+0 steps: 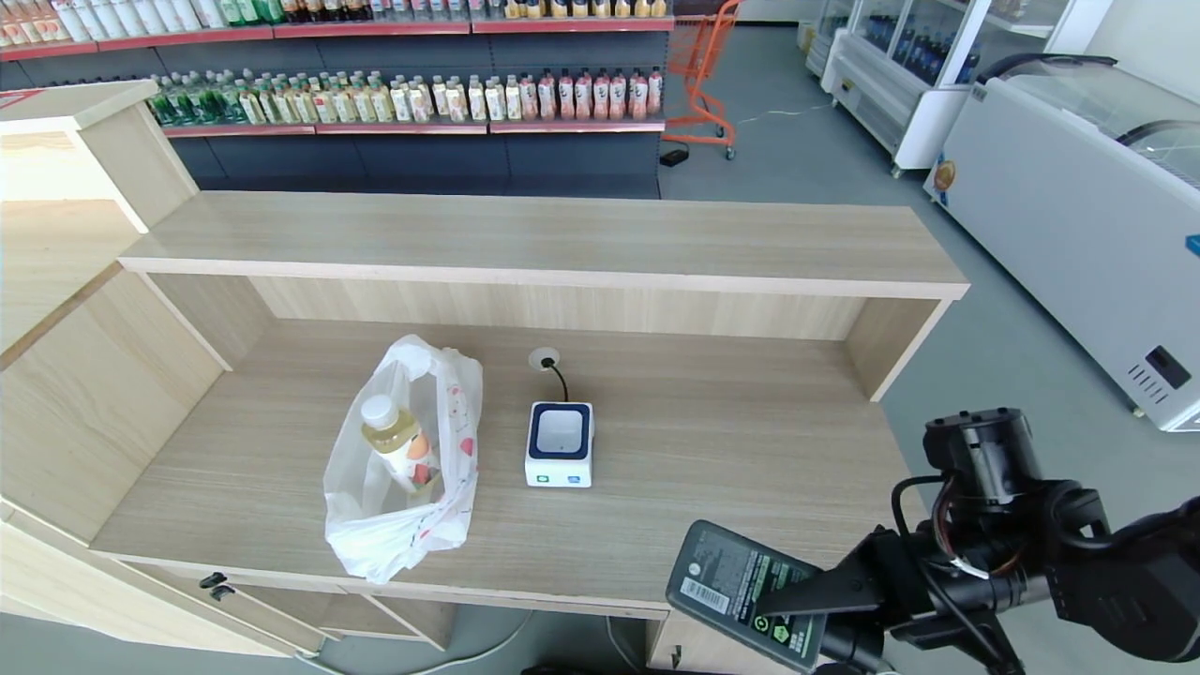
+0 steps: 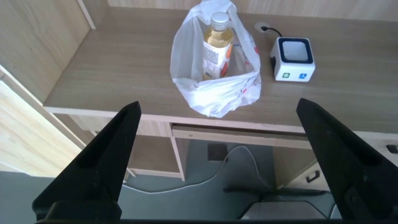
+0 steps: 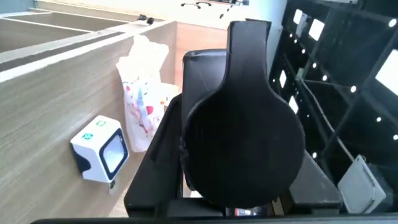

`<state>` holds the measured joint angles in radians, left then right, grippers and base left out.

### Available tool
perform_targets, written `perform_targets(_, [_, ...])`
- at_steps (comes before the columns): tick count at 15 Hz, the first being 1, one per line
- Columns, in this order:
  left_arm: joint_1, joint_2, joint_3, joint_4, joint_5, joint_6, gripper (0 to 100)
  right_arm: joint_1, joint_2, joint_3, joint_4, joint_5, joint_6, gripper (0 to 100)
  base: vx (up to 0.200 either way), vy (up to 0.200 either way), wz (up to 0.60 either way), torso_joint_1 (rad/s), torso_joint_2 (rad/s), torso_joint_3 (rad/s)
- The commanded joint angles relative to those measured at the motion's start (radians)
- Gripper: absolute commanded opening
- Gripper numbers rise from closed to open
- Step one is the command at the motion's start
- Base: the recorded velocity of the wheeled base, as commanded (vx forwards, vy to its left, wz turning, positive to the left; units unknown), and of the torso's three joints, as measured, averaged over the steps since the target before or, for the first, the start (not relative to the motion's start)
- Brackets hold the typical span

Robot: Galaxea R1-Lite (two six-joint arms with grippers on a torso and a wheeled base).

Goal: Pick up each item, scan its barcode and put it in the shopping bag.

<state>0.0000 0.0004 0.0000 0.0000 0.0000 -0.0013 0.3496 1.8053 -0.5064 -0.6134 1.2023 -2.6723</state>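
Observation:
A flat dark grey package with a white barcode label and green marks is held by my right gripper, which is shut on it, off the counter's front right corner. In the right wrist view the package lies behind one black finger. The white barcode scanner sits mid-counter with its dark window facing up. To its left stands the translucent shopping bag with a capped drink bottle inside. My left gripper hangs open and empty in front of the counter's edge, facing the bag and the scanner.
The wooden counter has a raised back ledge and side walls. A cable runs from the scanner into a grommet hole. Drawers with handles sit under the front edge. Store shelves, an orange cart and freezers stand beyond.

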Motion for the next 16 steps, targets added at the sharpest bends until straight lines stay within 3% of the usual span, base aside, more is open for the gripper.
perform_targets(1, [0.0,0.0,0.0,0.0,0.0,0.0,100,0.057,0.046,-0.055,-0.029,0.022,-0.004,0,0.0,0.0,0.0,0.0,0.0,0.0])
perform_targets(4, [0.0,0.0,0.0,0.0,0.0,0.0,100,0.124,0.091,-0.093,-0.091,0.042,-0.004,0,0.0,0.0,0.0,0.0,0.0,0.0])
perform_targets(8, [0.0,0.0,0.0,0.0,0.0,0.0,100,0.127,0.141,-0.161,-0.1,0.042,-0.004,0,0.0,0.0,0.0,0.0,0.0,0.0])
perform_targets(16, [0.0,0.0,0.0,0.0,0.0,0.0,100,0.127,0.14,-0.167,-0.135,0.042,-0.004,0,0.0,0.0,0.0,0.0,0.0,0.0])
